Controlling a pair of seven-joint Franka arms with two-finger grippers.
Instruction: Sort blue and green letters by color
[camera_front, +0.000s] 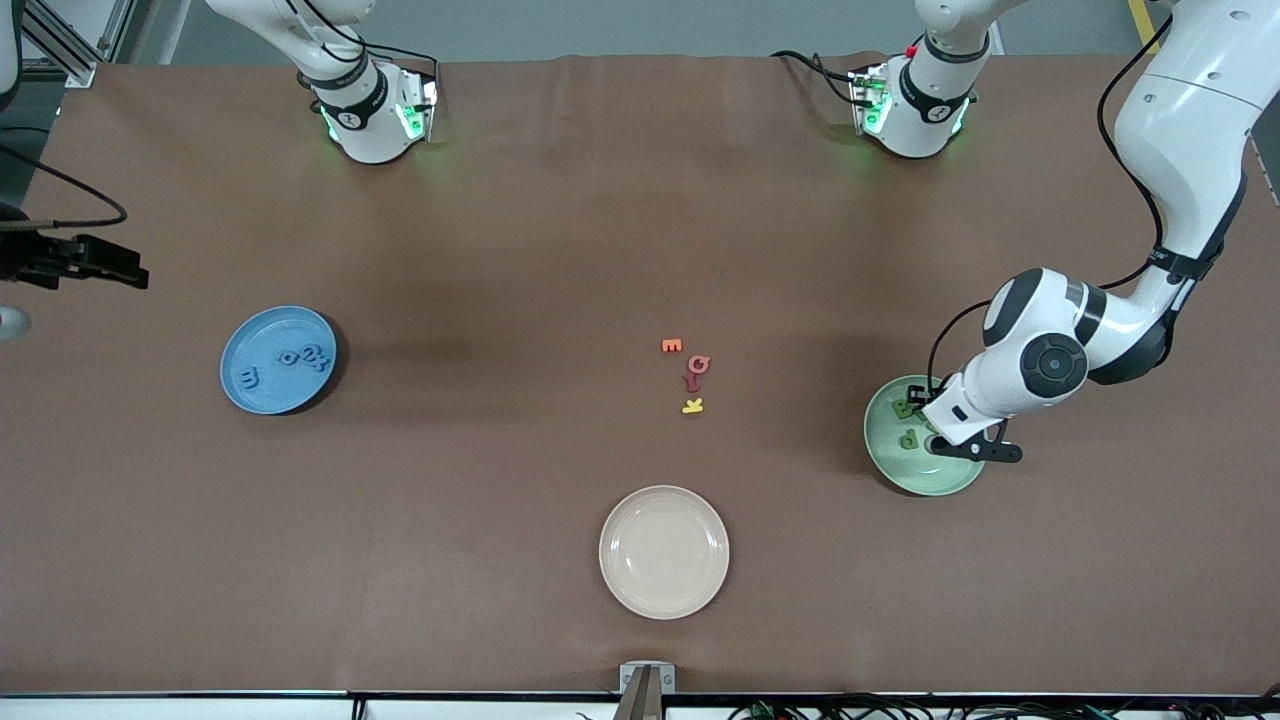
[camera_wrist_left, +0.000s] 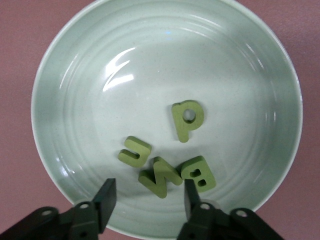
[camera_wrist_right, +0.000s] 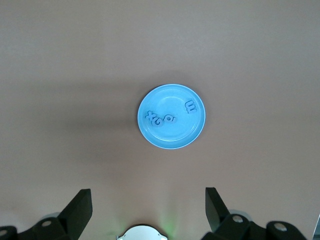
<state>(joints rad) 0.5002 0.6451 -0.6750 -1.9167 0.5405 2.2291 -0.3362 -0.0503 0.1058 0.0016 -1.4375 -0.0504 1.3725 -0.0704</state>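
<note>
Left wrist view: your left gripper (camera_wrist_left: 147, 197), fingers spread, empty, hovered over green bowl (camera_wrist_left: 65, 70) w/ four green letters (camera_wrist_left: 187, 119), sorted by color. Right gripper (camera_wrist_right: 147, 205) spread, moving high up, off to the side of blue plate (camera_wrist_right: 192, 132) w/ blue letters (camera_wrist_right: 191, 106).

Four letters (camera_wrist_left: 170, 155) lie in the bowl (camera_wrist_left: 70, 65) toward the left arm's end of the table, and the left gripper (camera_wrist_left: 147, 197) hangs over them. Four more letters (camera_wrist_right: 167, 116) lie on the plate (camera_wrist_right: 172, 140) toward the right arm's end. Between them sits a small cluster of letters (camera_front: 690, 374), with another plate (camera_front: 664, 590) nearer the front camera.
</note>
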